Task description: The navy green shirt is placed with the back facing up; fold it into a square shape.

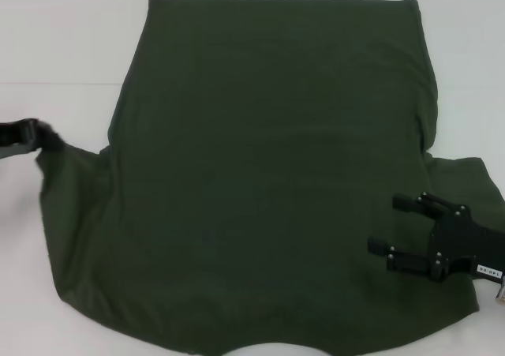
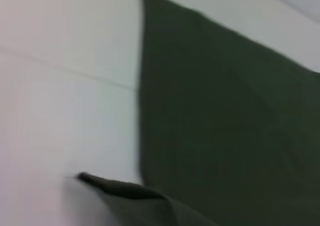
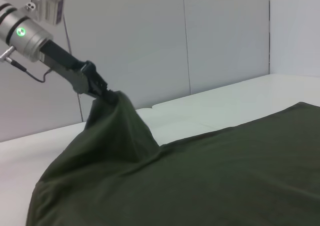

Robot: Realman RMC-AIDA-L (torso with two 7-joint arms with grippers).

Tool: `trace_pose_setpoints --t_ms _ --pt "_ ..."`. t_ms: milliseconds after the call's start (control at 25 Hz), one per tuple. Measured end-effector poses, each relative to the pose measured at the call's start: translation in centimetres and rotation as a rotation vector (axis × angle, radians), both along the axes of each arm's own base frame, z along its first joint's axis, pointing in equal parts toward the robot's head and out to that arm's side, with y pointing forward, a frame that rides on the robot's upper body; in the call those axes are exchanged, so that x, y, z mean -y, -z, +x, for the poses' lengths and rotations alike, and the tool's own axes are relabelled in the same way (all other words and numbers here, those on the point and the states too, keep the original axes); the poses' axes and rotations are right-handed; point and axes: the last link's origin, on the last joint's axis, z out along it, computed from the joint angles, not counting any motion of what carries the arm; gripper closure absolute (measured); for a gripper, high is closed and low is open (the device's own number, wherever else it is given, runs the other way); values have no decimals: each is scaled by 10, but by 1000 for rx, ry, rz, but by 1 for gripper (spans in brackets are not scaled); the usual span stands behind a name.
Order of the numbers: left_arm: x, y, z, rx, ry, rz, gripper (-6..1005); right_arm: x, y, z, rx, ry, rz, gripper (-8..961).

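While left gripper (image 1: 49, 137) clamps the navy green shirt (image 1: 268, 182) sleeve edge aloft, right gripper (image 1: 394, 226) jaws apart.

There is one navy green shirt (image 1: 268, 174) on one white tabletop (image 1: 63, 40). Two pincers show: the left pincer (image 1: 35, 135) and the right pincer (image 1: 398, 226).

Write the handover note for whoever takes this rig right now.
Left gripper: jaws shut on the left sleeve of the navy green shirt, lifting it off the white table.
Right gripper: jaws open, low over the right sleeve area, holding nothing.
Shirt: spread back up, body flat, hem at the far edge.
Done: left sleeve picked up only.
Left: fold both sleeves in, then fold the body into a square.
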Motion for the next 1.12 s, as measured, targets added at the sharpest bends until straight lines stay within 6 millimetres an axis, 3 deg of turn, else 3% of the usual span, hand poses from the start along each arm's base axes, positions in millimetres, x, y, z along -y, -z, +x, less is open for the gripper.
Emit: trace_pose_setpoints --t_ms 320,600,760,920,1120 --pt "6 38 41 79 184 -81 986 4 0 3 -6 15 3 40" --pt "10 86 33 121 170 -175 984 6 -1 4 -19 18 6 40" --pt "13 102 30 145 190 -197 983 7 -1 4 -19 20 7 40" --pt "19 111 32 245 236 -188 829 7 -1 5 -20 22 7 40" --pt "27 103 24 370 252 -123 632 7 -3 6 -22 28 15 41"
